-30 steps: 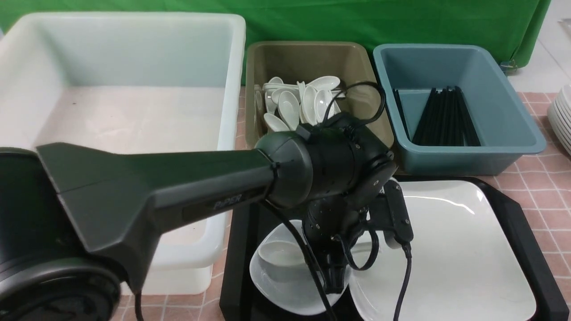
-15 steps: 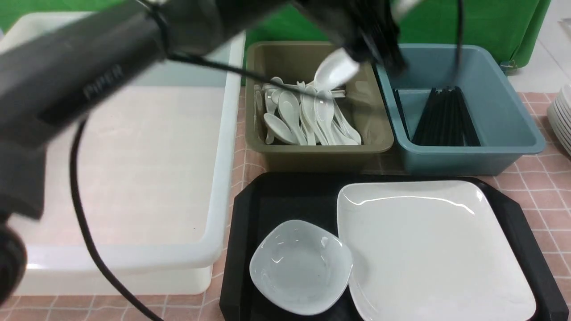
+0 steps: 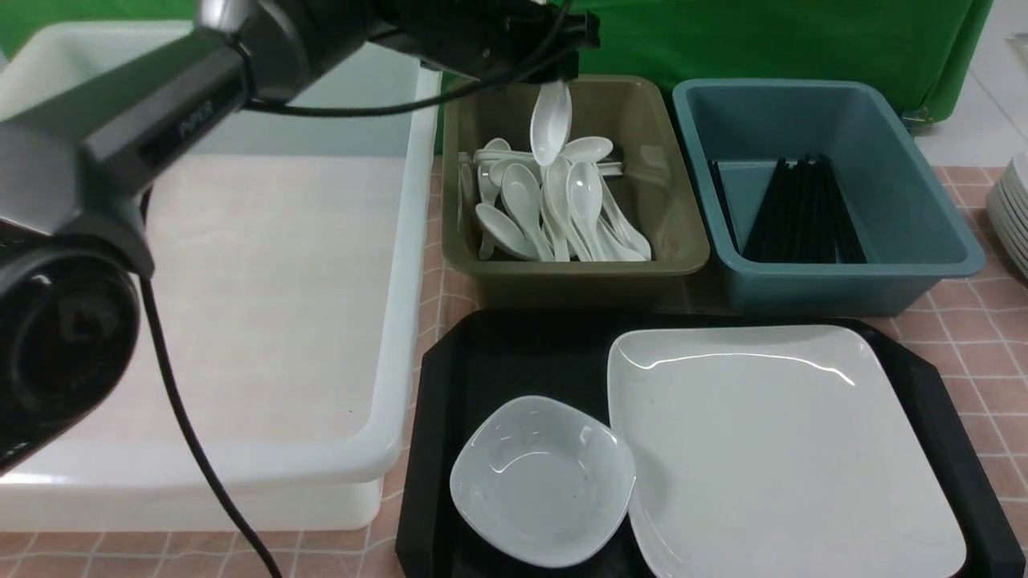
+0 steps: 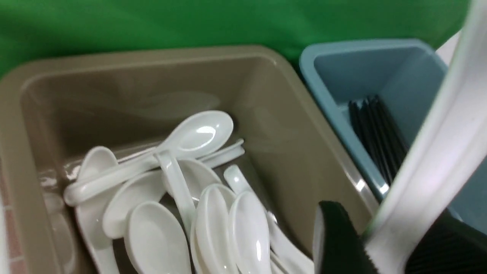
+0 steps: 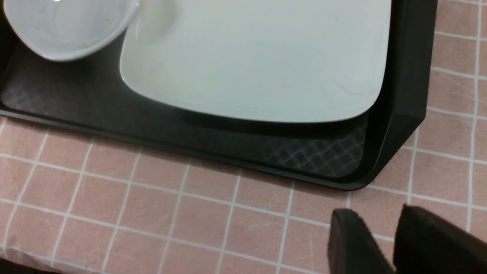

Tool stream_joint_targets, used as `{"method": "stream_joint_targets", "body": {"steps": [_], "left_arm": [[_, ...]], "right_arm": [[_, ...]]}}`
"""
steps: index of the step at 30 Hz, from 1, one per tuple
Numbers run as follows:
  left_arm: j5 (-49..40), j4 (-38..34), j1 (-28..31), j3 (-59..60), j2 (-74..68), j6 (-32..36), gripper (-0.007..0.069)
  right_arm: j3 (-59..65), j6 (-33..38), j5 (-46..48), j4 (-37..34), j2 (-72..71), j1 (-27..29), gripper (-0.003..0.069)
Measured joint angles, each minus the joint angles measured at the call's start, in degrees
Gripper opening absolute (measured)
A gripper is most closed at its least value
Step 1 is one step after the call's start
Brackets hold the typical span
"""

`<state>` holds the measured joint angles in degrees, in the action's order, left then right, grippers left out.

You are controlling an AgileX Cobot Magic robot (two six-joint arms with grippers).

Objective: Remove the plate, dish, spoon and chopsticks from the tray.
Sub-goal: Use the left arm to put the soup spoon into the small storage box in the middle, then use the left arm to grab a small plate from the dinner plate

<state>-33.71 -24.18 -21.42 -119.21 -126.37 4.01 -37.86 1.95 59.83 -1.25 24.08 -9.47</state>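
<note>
My left gripper (image 3: 554, 76) hangs over the olive bin (image 3: 671, 201), shut on the white spoon (image 3: 551, 120), whose bowl points down. In the left wrist view the spoon (image 4: 437, 152) fills the gap between the black fingers, blurred. On the black tray (image 3: 514, 353) sit the small dish (image 3: 542, 482) and, touching it, the large square plate (image 3: 771, 449). Black chopsticks (image 3: 803, 213) lie in the blue bin (image 3: 923, 217). My right gripper (image 5: 380, 220) is open and empty over the tiled table, beside the corner of the tray (image 5: 312, 156) near the plate (image 5: 258, 57).
A big white tub (image 3: 409, 241) stands left of the tray. Several white spoons (image 3: 546, 217) lie in the olive bin. A stack of round white plates (image 3: 1012, 209) is at the right edge. A green cloth hangs behind the bins.
My left arm lifted the spoon out of the dish on the tray and swung it back over the olive bin; the spoon now hangs bowl down there.
</note>
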Motion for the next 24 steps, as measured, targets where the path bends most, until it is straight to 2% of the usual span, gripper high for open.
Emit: {"method": "stream_joint_targets", "body": {"steps": [2, 3, 4, 6, 8, 10, 14, 16, 19, 22, 24], "left_arm": [[-0.88, -0.04, 0.00, 0.00, -0.15, 0.06, 0.0340], [-2.70, -0.04, 0.00, 0.00, -0.15, 0.06, 0.0401], [-4.08, -0.04, 0.00, 0.00, -0.05, 0.06, 0.0431], [-6.82, 0.21, 0.06, 0.00, 0.37, 0.06, 0.0461], [-9.27, 0.26, 0.06, 0.00, 0.99, 0.06, 0.0458], [-12.26, 0.26, 0.06, 0.00, 2.59, -0.06, 0.0392], [-20.49, 0.44, 0.06, -1.12, 6.23, 0.57, 0.0158], [-26.15, 0.37, 0.06, -1.64, 8.76, 2.96, 0.0052], [-33.54, -0.15, -0.76, 0.34, 12.67, 5.07, 0.0002], [-34.74, 0.04, -2.43, 4.98, 15.42, 5.62, -0.0004], [-35.76, 0.16, -5.13, 12.51, 17.06, 6.13, -0.0004]], "right_arm": [[0.00, 0.00, 0.00, 0.00, 0.00, 0.00, 0.0238], [0.00, 0.00, 0.00, 0.00, 0.00, 0.00, 0.0239], [0.00, 0.00, 0.00, 0.00, 0.00, 0.00, 0.0239], [0.00, 0.00, -0.04, 0.00, 0.00, 0.00, 0.0239], [0.00, 0.00, -0.04, 0.00, 0.00, 0.00, 0.0239], [0.00, 0.00, -0.04, 0.00, 0.00, 0.00, 0.0239], [0.00, 0.00, -0.04, 0.00, 0.00, 0.00, 0.0239], [0.00, 0.00, -0.04, 0.00, 0.00, 0.00, 0.0239], [0.05, 0.00, -0.26, -0.04, 0.00, 0.00, 0.0239], [0.05, 0.00, -0.30, 0.04, 0.00, 0.00, 0.0239], [0.05, 0.00, -0.30, -0.02, 0.00, 0.00, 0.0239]]}}
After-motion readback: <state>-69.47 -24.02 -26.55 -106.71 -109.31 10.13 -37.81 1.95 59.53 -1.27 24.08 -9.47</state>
